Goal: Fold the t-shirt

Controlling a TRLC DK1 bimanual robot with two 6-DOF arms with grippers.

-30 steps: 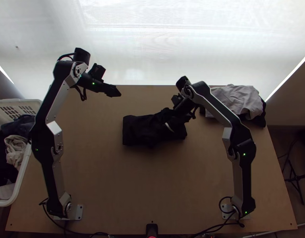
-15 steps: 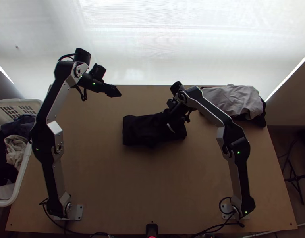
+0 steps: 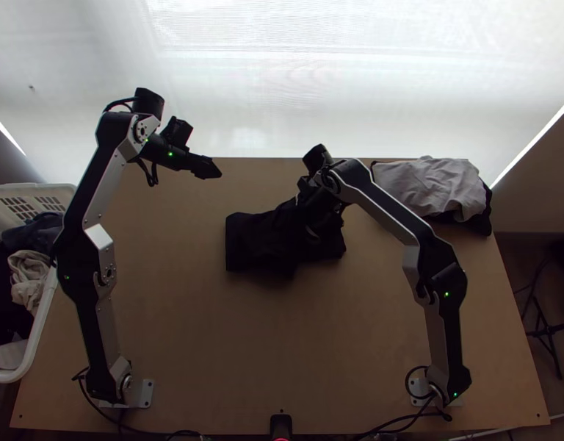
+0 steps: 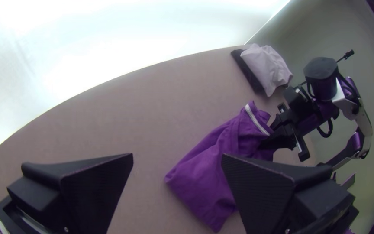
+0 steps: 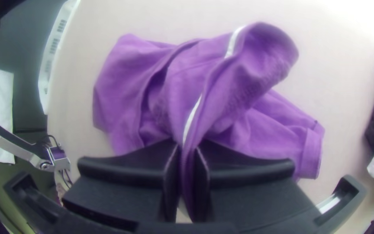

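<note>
I'm working from the grey garment [image 3: 432, 184] as my landmark. The t-shirt [image 3: 256, 239] lies on the desk [image 3: 208, 353] to its left and closer to the arm bases. The part farthest from the grey garment looks like a fairly flat, folded panel; the nearer part is bunched and partly raised.

My right gripper [image 5: 188, 149] has its jaws closed on a thin ridge of cloth beside the pale strip [image 5: 192, 115], probably neck tape. On my left gripper [image 4: 177, 158] the jaws stand wide apart with nothing between them, well to the left of the grey garment and clear of the shirt.

I judge this as late work: bringing the collar end over and settling it on the folded panel. I'd lift just enough to free the raised loop, carry it low and away from the grey garment, then lower before releasing. The pinch takes in only a narrow ridge, so a fast pull could slip it or drag the whole bundle askew. If the panel creeps, I'd press its far end down with the left gripper. After release, 1 light smoothing pass should take out the bunching.
</note>
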